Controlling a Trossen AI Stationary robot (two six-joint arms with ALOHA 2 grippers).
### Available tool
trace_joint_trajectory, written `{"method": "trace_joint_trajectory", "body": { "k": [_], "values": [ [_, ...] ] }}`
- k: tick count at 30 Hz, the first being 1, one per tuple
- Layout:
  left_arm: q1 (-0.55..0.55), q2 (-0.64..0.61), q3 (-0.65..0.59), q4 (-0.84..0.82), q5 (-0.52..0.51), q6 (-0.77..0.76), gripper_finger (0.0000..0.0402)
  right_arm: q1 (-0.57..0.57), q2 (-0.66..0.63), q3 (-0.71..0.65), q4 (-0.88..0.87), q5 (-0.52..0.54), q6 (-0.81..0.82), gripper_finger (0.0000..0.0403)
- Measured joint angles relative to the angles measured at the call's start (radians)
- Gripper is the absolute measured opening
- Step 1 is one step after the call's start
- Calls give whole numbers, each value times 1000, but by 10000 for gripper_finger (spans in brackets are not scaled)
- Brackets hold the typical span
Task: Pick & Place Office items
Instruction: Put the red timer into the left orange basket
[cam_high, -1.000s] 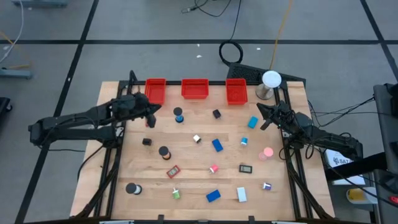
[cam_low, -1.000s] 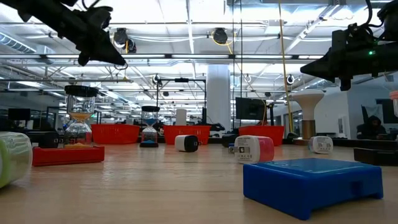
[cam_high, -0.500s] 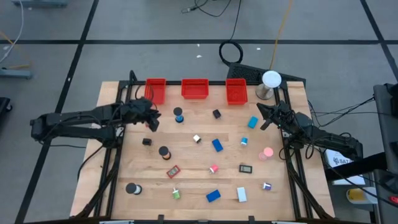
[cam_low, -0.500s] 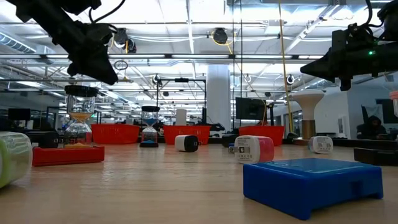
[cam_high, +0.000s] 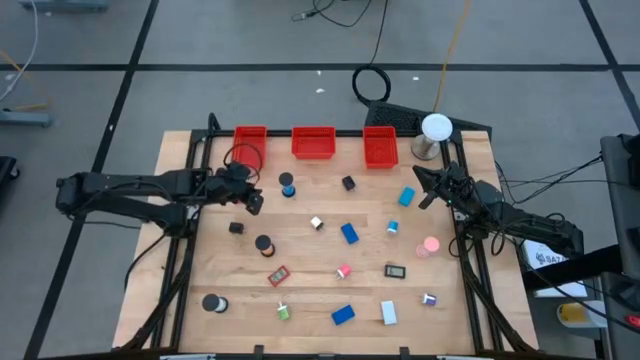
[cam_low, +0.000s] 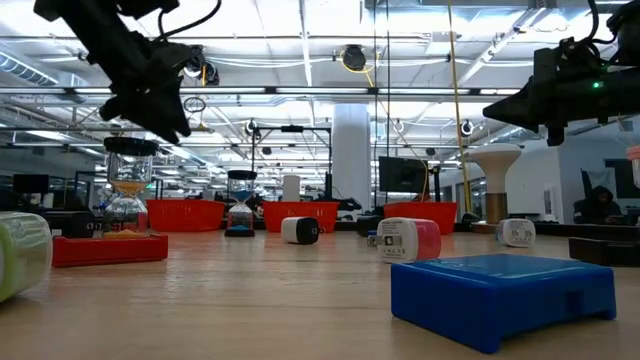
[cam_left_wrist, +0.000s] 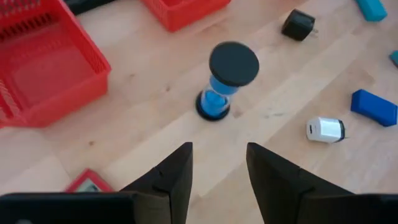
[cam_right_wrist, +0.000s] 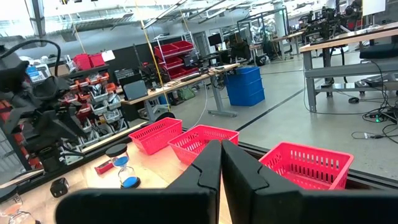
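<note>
Office items lie scattered over the wooden table: a blue hourglass (cam_high: 287, 185) standing upright (cam_left_wrist: 225, 81), a black plug (cam_high: 348, 183), a white piece (cam_high: 316, 223), blue blocks (cam_high: 349, 233) (cam_high: 343, 314), black-capped hourglasses (cam_high: 263, 243) (cam_high: 212, 303), and pink and green bits. My left gripper (cam_high: 255, 203) hovers open above the table's far left, just left of the hourglass, its fingers (cam_left_wrist: 174, 177) slanting down with nothing between them. My right gripper (cam_high: 425, 192) is shut (cam_right_wrist: 221, 155) and hangs at the far right, raised and holding nothing.
Three red bins (cam_high: 250, 145) (cam_high: 313, 142) (cam_high: 381, 147) line the far edge. A white dome (cam_high: 436, 128) stands at the far right corner. A small black piece (cam_high: 236, 228) and a flat red item (cam_high: 278, 275) lie nearer than my left gripper.
My left gripper has gone toward the table's near edge, away from the left bin. It has sunk a little and tipped further downward.
</note>
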Motion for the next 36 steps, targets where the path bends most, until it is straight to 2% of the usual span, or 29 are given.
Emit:
{"method": "trace_joint_trajectory", "body": {
  "k": [7,14,17,21,23,31,36],
  "values": [
    [-80,99,91,-73,-64,-211,154,0,0,0,0,0,0,4],
    [-110,194,220,-254,-86,-361,154,0,0,0,0,0,0,4],
    [-114,238,255,-313,-68,-417,154,0,0,0,0,0,0,4],
    [-118,280,276,-371,12,-467,154,0,0,0,0,0,0,4],
    [-131,284,271,-373,20,-474,154,0,0,0,0,0,0,4],
    [-154,231,252,-439,-70,-535,154,0,0,0,0,0,0,4],
    [-145,213,251,-451,-76,-552,154,0,0,0,0,0,0,4]
  ]
}}
